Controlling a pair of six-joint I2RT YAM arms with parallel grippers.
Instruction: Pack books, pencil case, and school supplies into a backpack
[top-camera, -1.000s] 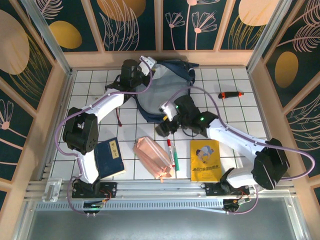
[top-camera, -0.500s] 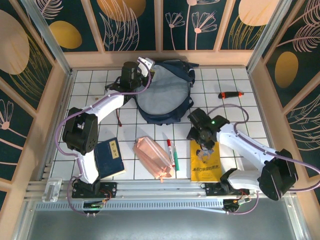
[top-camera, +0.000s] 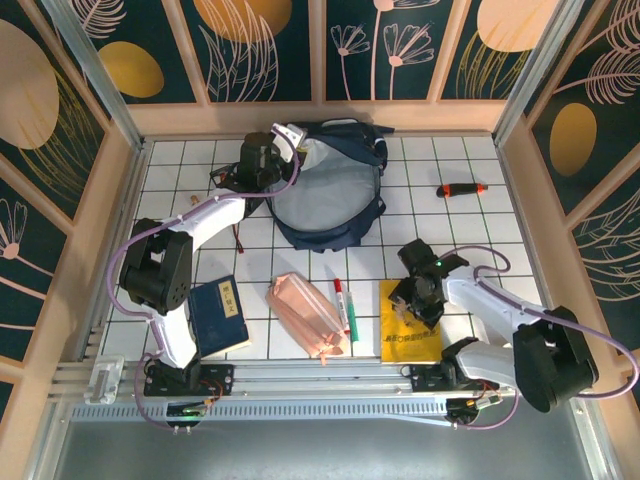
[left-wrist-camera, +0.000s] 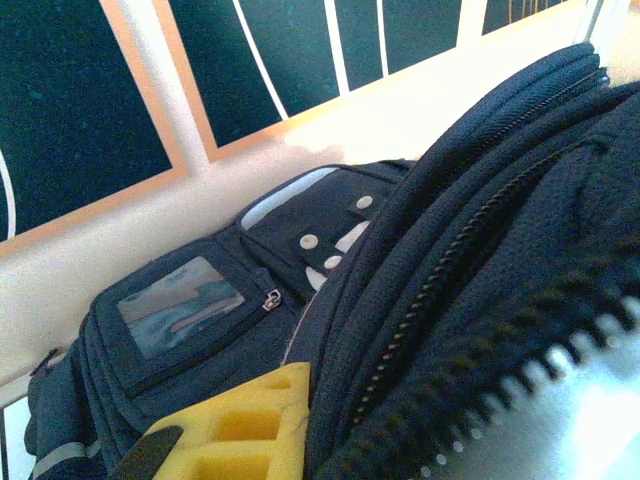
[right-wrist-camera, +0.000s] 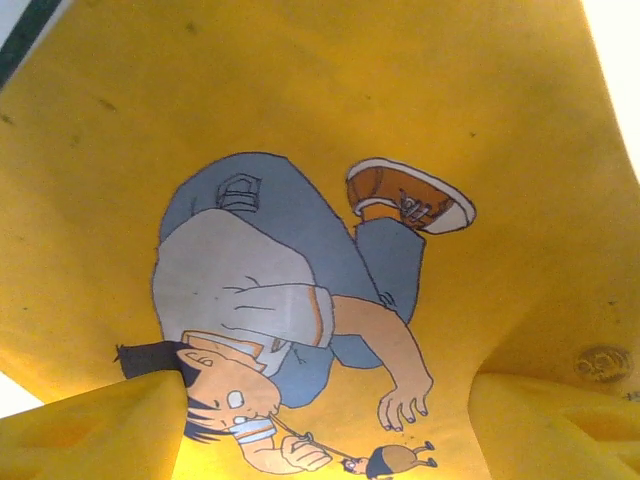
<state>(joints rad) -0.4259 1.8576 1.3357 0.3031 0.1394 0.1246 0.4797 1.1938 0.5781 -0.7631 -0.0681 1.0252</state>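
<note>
Backpack (top-camera: 330, 200) rim was pinched by left hand (top-camera: 287, 133); right hand (top-camera: 412, 302) hung wide over yellow book (top-camera: 408, 345), which it needed to grip next.

You'll find a red-and-black handled tool (top-camera: 461, 189) lying flat on the white tiled tabletop (top-camera: 480, 240). It is well beyond the right fingers (right-wrist-camera: 90, 435) and off to their right, near the wooden side wall (top-camera: 522, 200). Ahead of the left fingers (left-wrist-camera: 240, 440) stands the back wall's dark teal panelling (left-wrist-camera: 80, 100), crossed by pale lines and framed in light wood.
</note>
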